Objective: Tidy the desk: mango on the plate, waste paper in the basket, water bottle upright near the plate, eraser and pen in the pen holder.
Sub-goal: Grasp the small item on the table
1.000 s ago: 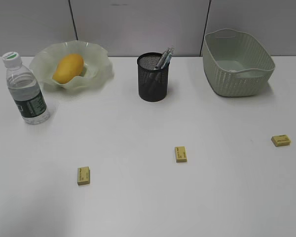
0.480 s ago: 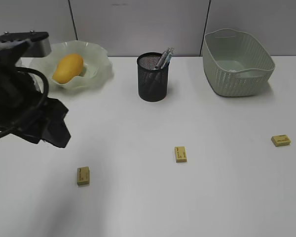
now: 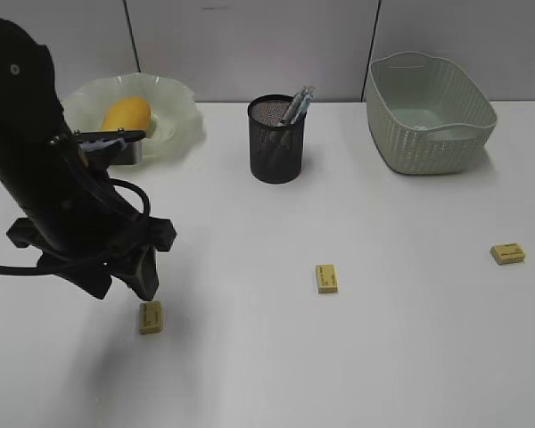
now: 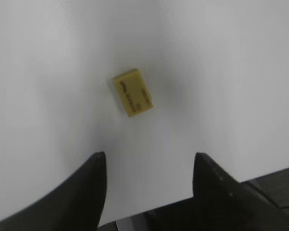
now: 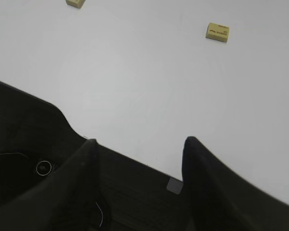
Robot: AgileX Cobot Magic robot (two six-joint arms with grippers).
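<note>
Left gripper [image 4: 147, 166] hangs just above the nearest yellow eraser [image 3: 151, 317], jaws spread wide, nothing held. Right gripper [image 5: 137, 149] also wide and empty, over the desk [image 3: 383, 357] edge. Two more erasers lie apart: middle eraser [image 3: 326, 278], right eraser [image 3: 507, 253]. Mango [image 3: 127, 116] sits on plate [image 3: 174, 111], pens [image 3: 297, 104] in pen holder [image 3: 276, 140], basket [image 3: 430, 112] far right

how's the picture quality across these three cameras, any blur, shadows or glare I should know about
Exterior view: sharp and evenly lit; the left arm throws a soft shadow on the desk around the nearest eraser. Left wrist view: soft focus, the eraser's print is smeared, with grey shadow bands either side; the open left end effector is a dark blur. Right wrist view: crisper, no glare, eraser lettering visible.
</note>
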